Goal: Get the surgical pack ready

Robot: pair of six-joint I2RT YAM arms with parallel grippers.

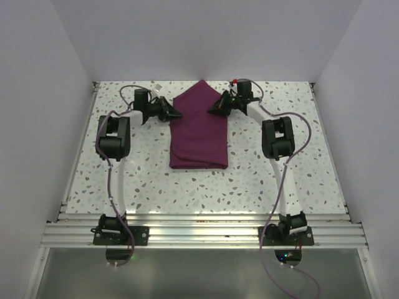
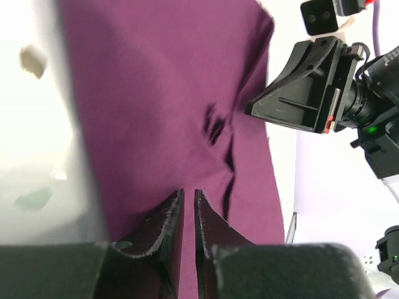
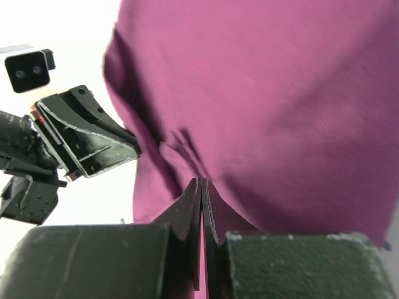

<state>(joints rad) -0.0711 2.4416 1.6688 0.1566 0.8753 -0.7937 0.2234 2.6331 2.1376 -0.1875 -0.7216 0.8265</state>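
Note:
The surgical pack shows only as a dark magenta cloth bundle (image 1: 198, 131) lying folded at the back middle of the table, its top corner pointing away from me. Tray, instruments and gauze are hidden. My left gripper (image 1: 176, 114) sits at the cloth's upper left edge. In the left wrist view its jaws (image 2: 189, 192) stand a narrow gap apart over the cloth (image 2: 156, 93). My right gripper (image 1: 212, 108) is at the upper right edge. In the right wrist view it (image 3: 202, 180) is shut, with creases in the cloth (image 3: 280, 93) running to its tips.
The speckled white table (image 1: 262, 180) is walled on three sides. An aluminium rail (image 1: 199, 230) runs along the near edge by the arm bases. A small white piece (image 1: 158, 86) lies at the back left, and purple cables loop beside each arm.

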